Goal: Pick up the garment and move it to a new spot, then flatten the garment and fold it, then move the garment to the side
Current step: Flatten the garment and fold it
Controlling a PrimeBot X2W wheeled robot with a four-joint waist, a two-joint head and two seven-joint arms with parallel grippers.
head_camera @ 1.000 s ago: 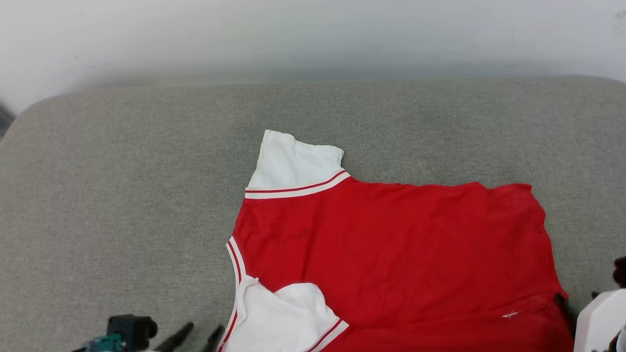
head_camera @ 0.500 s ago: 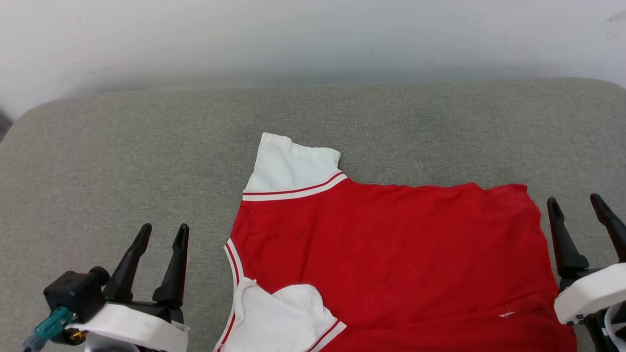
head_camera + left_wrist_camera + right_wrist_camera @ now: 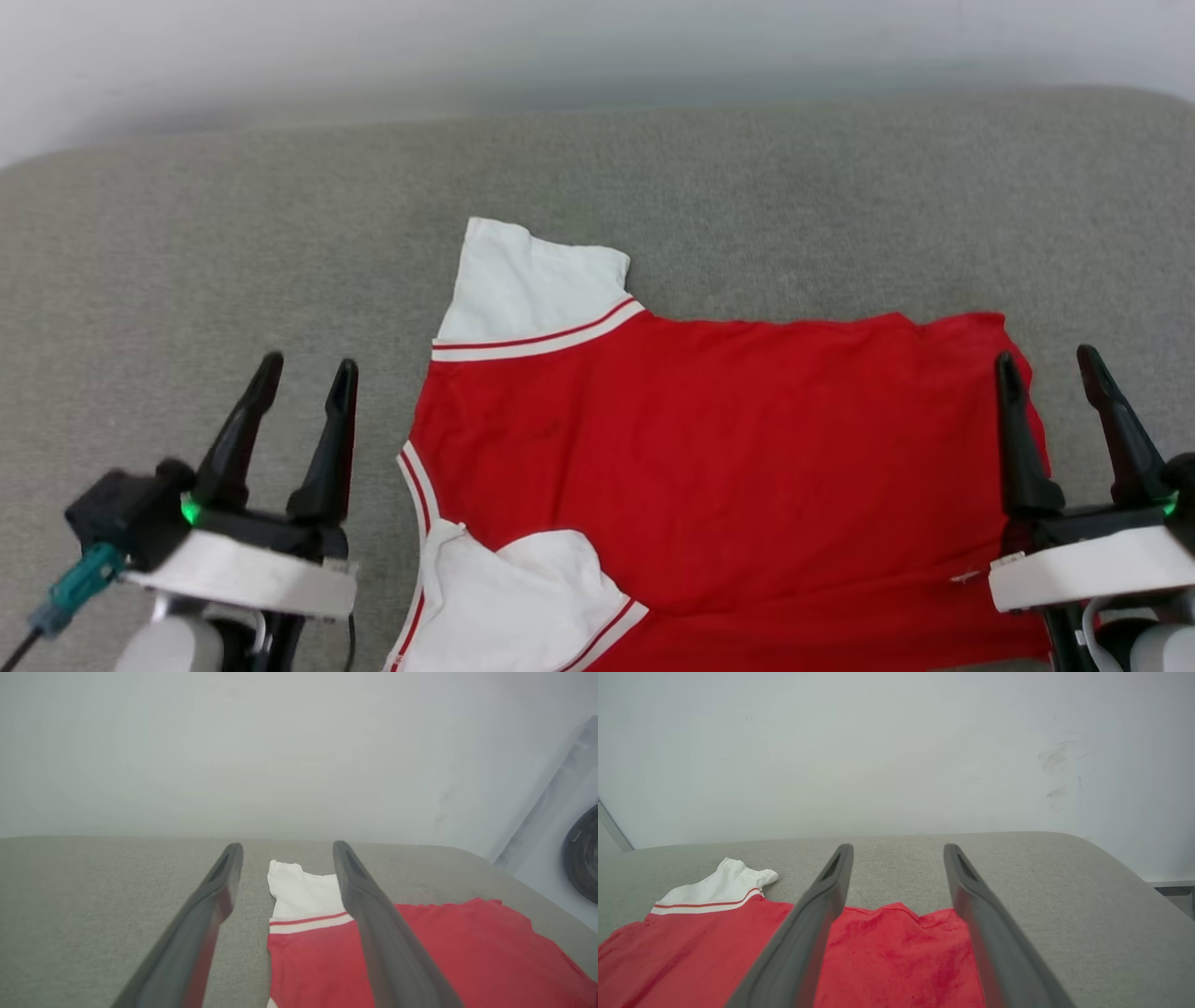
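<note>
Got the garment (image 3: 728, 467) spread flat between left gripper (image 3: 308, 364) and right gripper (image 3: 1046, 357), both wide open, gripping nothing. Red edge right below the right jaws, striped trim just beside the left ones, apart. Soft red knit with white sleeves, nubby grey cushion (image 3: 187, 280) underneath.

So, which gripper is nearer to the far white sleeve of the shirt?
Left. The left gripper is over cushion just left of the far white sleeve; the right gripper is at the hem of the garment, the opposite end.
</note>
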